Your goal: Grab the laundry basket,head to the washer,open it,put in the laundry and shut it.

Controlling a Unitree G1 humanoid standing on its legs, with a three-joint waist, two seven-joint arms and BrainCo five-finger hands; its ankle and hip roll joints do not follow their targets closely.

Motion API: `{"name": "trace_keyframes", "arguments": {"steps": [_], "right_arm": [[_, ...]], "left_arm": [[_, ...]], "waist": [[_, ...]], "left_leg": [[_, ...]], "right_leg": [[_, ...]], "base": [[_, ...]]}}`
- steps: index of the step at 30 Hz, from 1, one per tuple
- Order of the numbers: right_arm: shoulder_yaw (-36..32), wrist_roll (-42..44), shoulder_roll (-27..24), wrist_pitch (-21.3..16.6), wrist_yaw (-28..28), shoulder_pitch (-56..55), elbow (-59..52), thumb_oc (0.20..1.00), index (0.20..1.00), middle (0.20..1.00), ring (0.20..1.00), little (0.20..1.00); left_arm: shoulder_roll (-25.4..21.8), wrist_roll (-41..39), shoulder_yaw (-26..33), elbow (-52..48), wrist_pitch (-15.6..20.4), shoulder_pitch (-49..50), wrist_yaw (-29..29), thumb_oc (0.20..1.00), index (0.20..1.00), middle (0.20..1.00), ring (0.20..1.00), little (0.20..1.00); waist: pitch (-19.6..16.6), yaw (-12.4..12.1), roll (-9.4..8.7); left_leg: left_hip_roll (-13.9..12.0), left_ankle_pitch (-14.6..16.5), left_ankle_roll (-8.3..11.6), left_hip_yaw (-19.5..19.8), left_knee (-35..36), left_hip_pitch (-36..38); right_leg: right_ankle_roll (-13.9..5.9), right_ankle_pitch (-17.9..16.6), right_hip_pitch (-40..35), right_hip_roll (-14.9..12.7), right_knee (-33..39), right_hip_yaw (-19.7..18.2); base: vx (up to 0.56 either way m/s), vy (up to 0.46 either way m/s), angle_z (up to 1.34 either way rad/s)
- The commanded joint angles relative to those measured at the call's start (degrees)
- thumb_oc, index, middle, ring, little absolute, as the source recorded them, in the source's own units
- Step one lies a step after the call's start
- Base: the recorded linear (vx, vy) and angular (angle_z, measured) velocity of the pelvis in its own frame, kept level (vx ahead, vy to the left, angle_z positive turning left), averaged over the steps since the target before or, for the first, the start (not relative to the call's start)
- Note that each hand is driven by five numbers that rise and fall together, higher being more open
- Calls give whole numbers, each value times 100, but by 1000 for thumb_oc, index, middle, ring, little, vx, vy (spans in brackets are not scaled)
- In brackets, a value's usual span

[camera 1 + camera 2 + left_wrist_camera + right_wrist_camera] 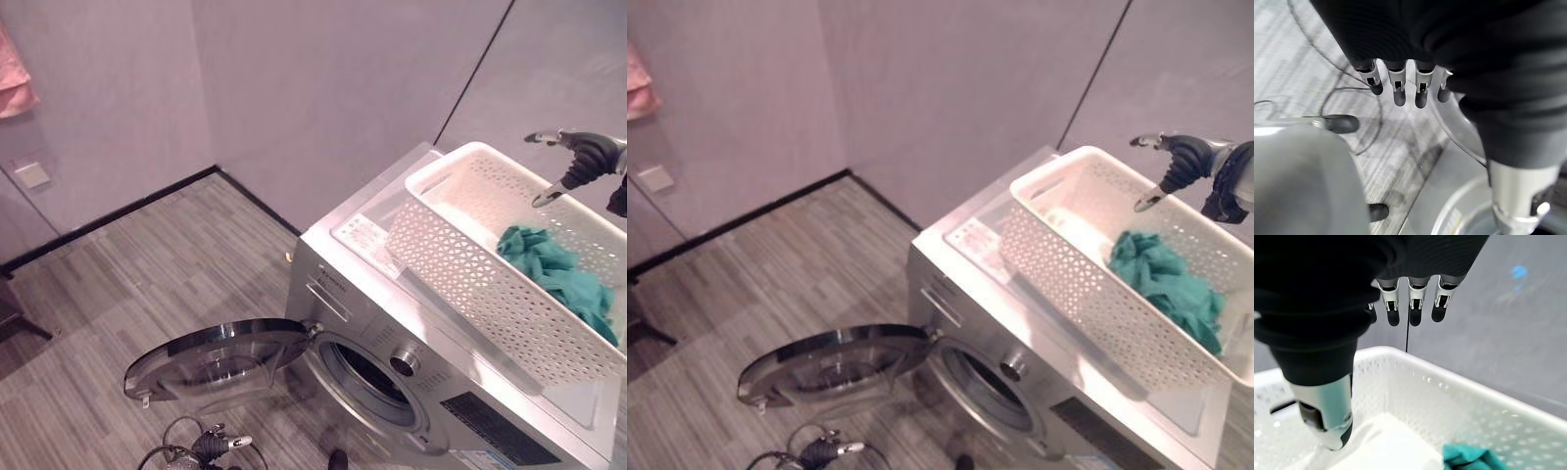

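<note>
The laundry basket (490, 269) looks like white perforated plastic, slightly glossy on its rim. The teal laundry (563, 274) in it is soft, crumpled matt cloth. The washer (392, 323) has a smooth silver casing, probably painted metal, and its open door (211, 357) is shiny, with a glassy centre. The floor (176, 255) shows matt grey wood-grain planks

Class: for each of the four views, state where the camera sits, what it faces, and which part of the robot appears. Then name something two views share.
Left eye, head: down at washer, open door, basket; right hand.
Right eye, beside it: same scene; left hand low.
Left wrist: along the open left hand at floor, door.
Right wrist: along the open right hand into the basket.
Shared: green laundry, eyes and right wrist.
</note>
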State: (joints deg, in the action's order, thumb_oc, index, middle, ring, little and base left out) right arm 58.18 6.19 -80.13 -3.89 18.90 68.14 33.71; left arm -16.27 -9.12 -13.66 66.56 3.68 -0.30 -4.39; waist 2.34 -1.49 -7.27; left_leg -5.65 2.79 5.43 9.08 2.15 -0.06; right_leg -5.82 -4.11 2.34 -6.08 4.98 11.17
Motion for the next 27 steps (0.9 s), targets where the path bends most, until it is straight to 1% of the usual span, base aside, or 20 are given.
{"name": "trace_keyframes", "arguments": {"steps": [1, 4, 6, 12, 15, 20, 24, 27], "right_arm": [[309, -144, -129, 15, -30, 630, 502, 1000, 1000, 1000, 1000, 1000], [401, -167, -140, 1, -12, 692, 667, 1000, 1000, 1000, 1000, 1000], [396, -228, -203, 3, 62, 563, 851, 1000, 1000, 1000, 1000, 1000], [309, -456, -284, 23, 112, 314, 1158, 1000, 1000, 1000, 1000, 1000], [185, -369, -308, 16, 145, 136, 1097, 1000, 1000, 1000, 1000, 1000], [114, -243, -400, -13, 246, -82, 970, 1000, 1000, 1000, 1000, 1000], [-137, -85, -471, -48, 253, -292, 1028, 1000, 1000, 1000, 1000, 1000], [-77, -111, -526, -34, 300, -256, 1069, 1000, 1000, 1000, 1000, 1000]], "left_arm": [[-274, -111, -16, 181, 214, -120, -50, 1000, 1000, 1000, 1000, 1000], [-307, -159, -30, 143, 243, -147, -29, 1000, 1000, 1000, 1000, 1000], [-319, -213, -32, 145, 265, -184, -24, 1000, 1000, 1000, 1000, 1000], [-326, -253, -82, 136, 287, -253, -6, 1000, 1000, 1000, 1000, 1000], [-306, -302, -101, 106, 295, -287, 3, 1000, 1000, 1000, 1000, 1000], [-286, -279, -139, 63, 317, -283, -31, 1000, 1000, 1000, 1000, 1000], [-230, -257, -173, 89, 322, -284, -52, 1000, 1000, 1000, 1000, 1000], [-215, -240, -213, 89, 320, -283, -69, 1000, 1000, 1000, 1000, 1000]], "waist": [[272, -128, -300], [367, -138, -287], [515, -142, -271], [634, -102, -239], [680, -70, -227], [709, -25, -210], [668, 42, -212], [636, 53, -231]], "left_leg": [[-73, 298, -214, -291, -292, -112], [-71, 265, -201, -258, -294, -207], [-95, 181, -167, -227, -295, -363], [-156, 75, -127, -230, -223, -487], [-177, 50, -121, -266, -197, -507], [-216, 36, -105, -332, -177, -498], [-248, 47, -99, -426, -155, -431], [-262, 66, -102, -447, -145, -390]], "right_leg": [[-154, 168, 220, -198, -217, -258], [-143, 170, 288, -189, -221, -232], [-126, 160, 387, -182, -218, -193], [-109, 134, 516, -151, -190, -185], [-100, 129, 572, -122, -185, -217], [-97, 133, 615, -87, -179, -262], [-106, 123, 597, -48, -144, -324], [-103, 121, 571, -36, -123, -356]], "base": [[-41, -52, 24], [-47, -51, 6], [-42, -69, 5], [-11, -45, 8], [-15, -36, -1], [-1, -26, -4], [0, 0, 0], [18, 2, -6]]}}
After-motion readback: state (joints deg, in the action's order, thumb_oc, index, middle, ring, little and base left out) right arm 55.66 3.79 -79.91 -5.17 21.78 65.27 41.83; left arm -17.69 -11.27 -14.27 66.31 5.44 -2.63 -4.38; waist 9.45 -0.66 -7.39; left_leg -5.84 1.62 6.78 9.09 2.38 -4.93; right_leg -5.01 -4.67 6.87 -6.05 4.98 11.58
